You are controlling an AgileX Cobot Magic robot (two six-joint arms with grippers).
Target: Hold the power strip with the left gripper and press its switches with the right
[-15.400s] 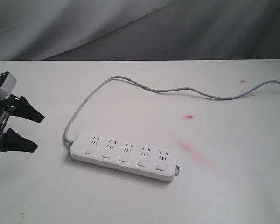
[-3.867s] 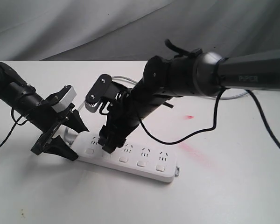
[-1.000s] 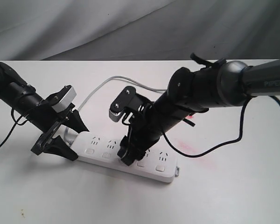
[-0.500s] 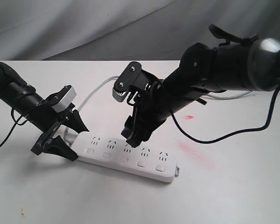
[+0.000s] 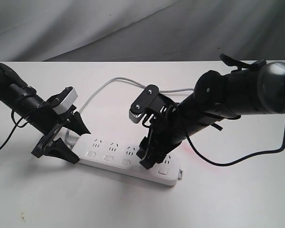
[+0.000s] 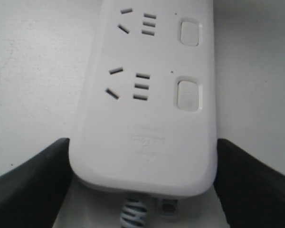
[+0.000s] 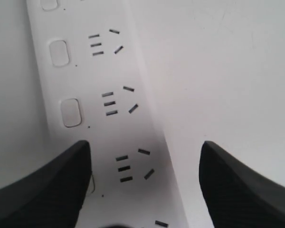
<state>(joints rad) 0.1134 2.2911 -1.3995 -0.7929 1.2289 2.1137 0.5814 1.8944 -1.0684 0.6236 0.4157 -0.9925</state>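
The white power strip [image 5: 118, 156] lies flat on the table, its grey cord [image 5: 102, 89] curving away behind. My left gripper [image 5: 69, 141] is shut on the strip's cord end; in the left wrist view the power strip [image 6: 147, 118] sits between both black fingers [image 6: 33, 185], which touch its sides. My right gripper [image 5: 149, 159] is open, low over the strip, with one fingertip [image 5: 146, 164] down on the fourth switch. Other switches [image 5: 108, 157] show in a row. In the right wrist view the fingers [image 7: 47, 185] stand wide apart over the power strip [image 7: 118, 118], one covering a switch.
The white table [image 5: 228, 204] runs to a far edge under a grey cloth backdrop [image 5: 85, 28]. A black cable [image 5: 242, 156] loops off the right arm just above the table. The left arm [image 5: 14, 95] reaches in from the left edge.
My right gripper was pressing the third switch, rose off it, then moved right and came down on the fourth switch. Before that, the left gripper moved in and closed on the strip's cord end; the strip has not moved.
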